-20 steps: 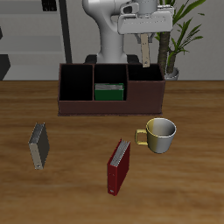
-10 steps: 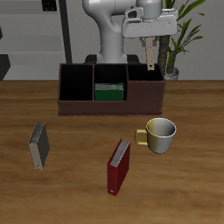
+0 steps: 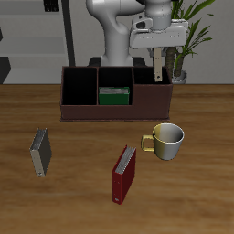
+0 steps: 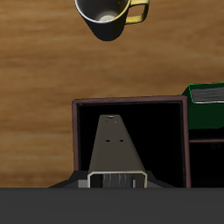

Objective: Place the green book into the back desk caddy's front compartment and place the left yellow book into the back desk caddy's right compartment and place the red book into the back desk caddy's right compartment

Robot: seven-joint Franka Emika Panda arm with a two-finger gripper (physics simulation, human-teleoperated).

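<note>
Now our gripper [image 3: 161, 57], clamped on the yellow book [image 3: 162, 67], has drifted sideways over the caddy [image 3: 91, 111]'s right compartment [image 4: 131, 140]. Next we lower it; the green book [image 3: 113, 96] is placed.

Even, soft, shadow-light rendering; the tabletop [image 3: 82, 146] is evenly lit without glare, both views coarse and low-resolution.

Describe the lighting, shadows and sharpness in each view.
Exterior view: soft, even light, no glare; the mug and red book cast no visible shadows on the table; low-resolution and slightly soft throughout. Wrist view: the back desk caddy interior is nearly black, hiding detail; the held book reads flat grey.
</note>
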